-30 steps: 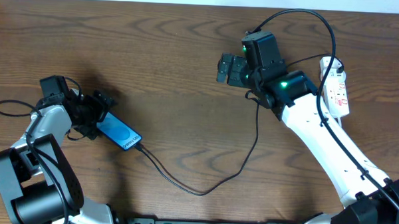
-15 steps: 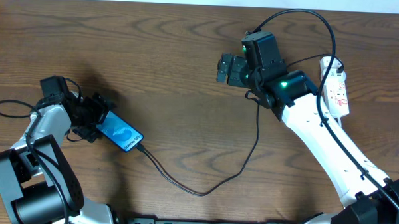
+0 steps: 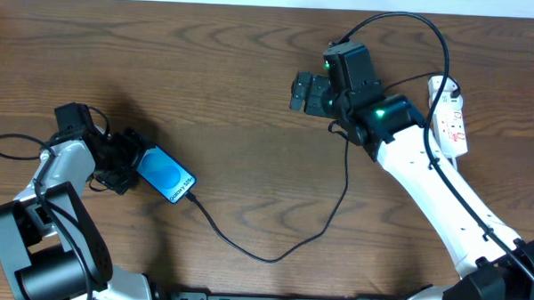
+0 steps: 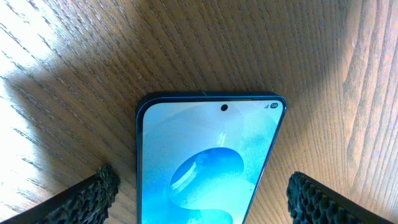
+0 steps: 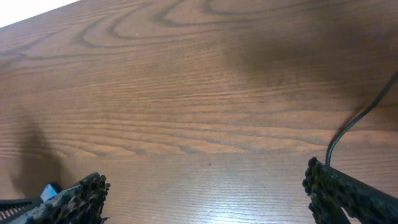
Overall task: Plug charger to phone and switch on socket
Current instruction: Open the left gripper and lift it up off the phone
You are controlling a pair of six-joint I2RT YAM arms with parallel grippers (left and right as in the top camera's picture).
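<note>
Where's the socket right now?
Overhead view: the socket lies at the far right of the table, close beside the right arm, far across from the phone on the left.

Lit phone [image 3: 166, 174] flat, charger [image 3: 270, 258] at end

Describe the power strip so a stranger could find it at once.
Start at the far right of the wooden table, beside the right arm's white forearm. There lies the power strip, a narrow white bar. Its red markings set it apart from the thin black cable and the blue-screened phone.
</note>
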